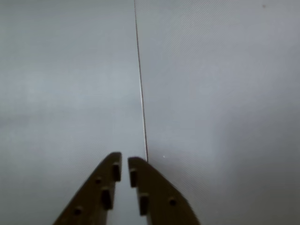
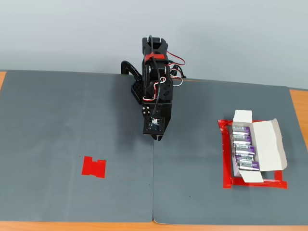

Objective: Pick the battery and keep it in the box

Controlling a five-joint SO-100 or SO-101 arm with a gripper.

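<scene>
My gripper (image 1: 124, 161) is shut and empty, its two dark fingers nearly touching, just above the grey mat near the seam. In the fixed view the arm is folded at the back centre with the gripper (image 2: 156, 137) pointing down at the mat. The white box (image 2: 270, 144) lies open at the right, inside a red tape outline, with a row of purple-and-silver batteries (image 2: 243, 147) in it. No loose battery shows on the mat in either view.
A flat red tape patch (image 2: 94, 167) lies on the left mat. The seam (image 2: 153, 192) between the two grey mats runs forward from under the gripper; it also shows in the wrist view (image 1: 141, 93). Orange table edge (image 2: 298, 103) shows at the right.
</scene>
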